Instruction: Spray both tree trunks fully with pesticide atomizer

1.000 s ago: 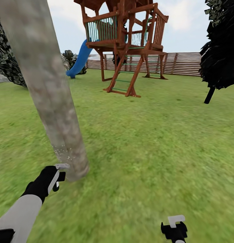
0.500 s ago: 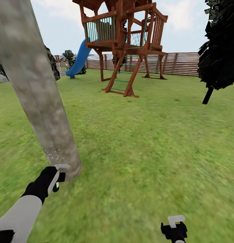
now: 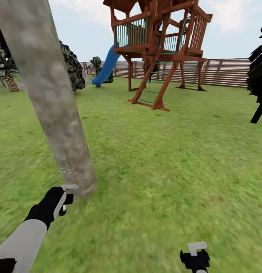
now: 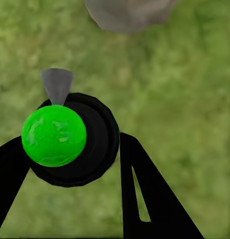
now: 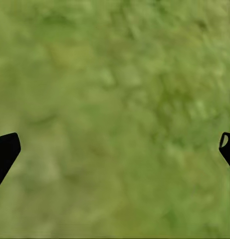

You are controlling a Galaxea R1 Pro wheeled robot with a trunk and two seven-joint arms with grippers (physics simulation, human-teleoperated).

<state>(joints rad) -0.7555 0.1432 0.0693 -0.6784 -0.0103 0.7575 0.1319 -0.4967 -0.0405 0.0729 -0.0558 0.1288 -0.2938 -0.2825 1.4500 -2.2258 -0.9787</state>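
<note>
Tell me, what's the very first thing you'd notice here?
The thick pale tree trunk leaning up the left side of the head view, with whitish specks of pesticide near its base. Just below it, the left claw holds the pesticide atomizer, whose top looks bright green in the left wrist view. Behind, a big reddish wooden playhouse with a blue slide stands on the lawn.

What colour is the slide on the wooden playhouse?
Blue. The curved blue slide beside the reddish-brown wooden playhouse shows best in the head view.
</note>
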